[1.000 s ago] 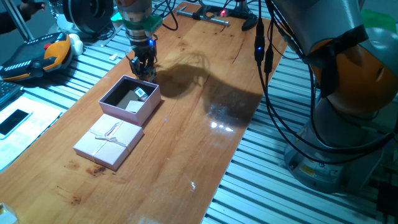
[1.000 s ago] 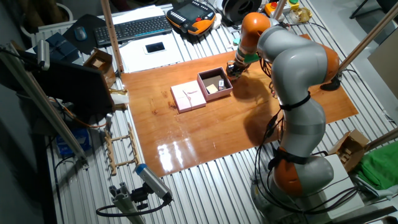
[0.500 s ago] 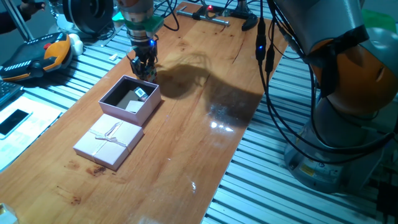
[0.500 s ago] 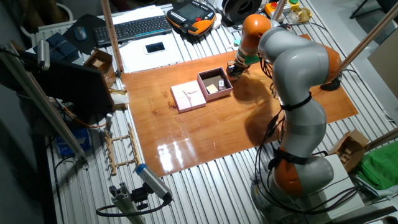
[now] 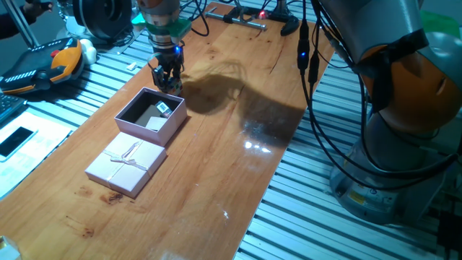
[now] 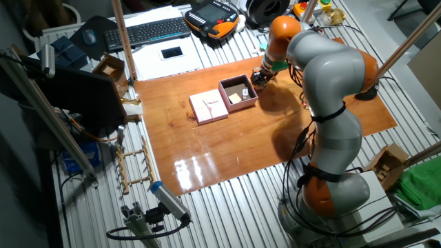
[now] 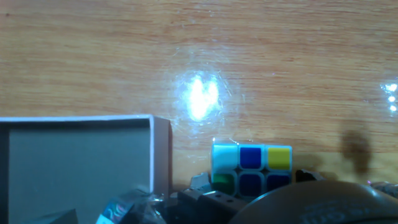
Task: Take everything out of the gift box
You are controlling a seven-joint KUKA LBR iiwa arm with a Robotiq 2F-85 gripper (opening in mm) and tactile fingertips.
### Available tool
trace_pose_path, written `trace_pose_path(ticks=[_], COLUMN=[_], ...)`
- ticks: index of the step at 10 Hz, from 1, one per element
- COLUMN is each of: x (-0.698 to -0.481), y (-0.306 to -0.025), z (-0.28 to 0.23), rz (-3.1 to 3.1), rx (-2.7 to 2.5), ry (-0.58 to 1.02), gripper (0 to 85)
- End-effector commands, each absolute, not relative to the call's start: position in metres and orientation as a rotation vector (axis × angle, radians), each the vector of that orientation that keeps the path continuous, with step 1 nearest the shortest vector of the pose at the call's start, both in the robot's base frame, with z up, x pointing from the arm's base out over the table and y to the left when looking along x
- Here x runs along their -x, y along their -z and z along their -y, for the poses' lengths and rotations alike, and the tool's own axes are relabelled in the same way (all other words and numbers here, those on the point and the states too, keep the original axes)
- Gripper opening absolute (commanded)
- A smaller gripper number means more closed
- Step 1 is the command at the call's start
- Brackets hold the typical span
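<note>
On the wooden table (image 5: 216,166), open pink box (image 5: 151,114) with lid (image 5: 126,165) beside it, two pieces inside. Just past its far corner, gripper (image 5: 167,78) low, clamped on the puzzle cube (image 7: 251,169), likely for setting down outside.

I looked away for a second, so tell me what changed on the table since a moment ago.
Hardly anything. The claw sank very slightly beside the gift box, with the puzzle cube at its tips, outside the box. Box, lid and the pieces inside stayed put.
</note>
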State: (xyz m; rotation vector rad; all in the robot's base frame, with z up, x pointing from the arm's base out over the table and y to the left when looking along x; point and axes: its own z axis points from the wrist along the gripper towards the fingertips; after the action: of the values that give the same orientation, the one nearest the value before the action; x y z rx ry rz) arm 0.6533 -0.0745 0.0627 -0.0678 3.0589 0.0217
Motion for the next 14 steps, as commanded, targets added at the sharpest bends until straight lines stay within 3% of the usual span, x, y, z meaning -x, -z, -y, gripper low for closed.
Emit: trace_pose_path(ticks=[1, 8, 14], x=[-0.652, -0.646, -0.641], y=[-0.067, -0.143, -0.162], z=[0.075, 0.05, 0.005], rz=[-3.059, -3.094, -3.072], rx=[0.068, -0.096, -0.078], ry=[-0.016, 0.036, 0.03], gripper=[70.0, 71.3, 71.0])
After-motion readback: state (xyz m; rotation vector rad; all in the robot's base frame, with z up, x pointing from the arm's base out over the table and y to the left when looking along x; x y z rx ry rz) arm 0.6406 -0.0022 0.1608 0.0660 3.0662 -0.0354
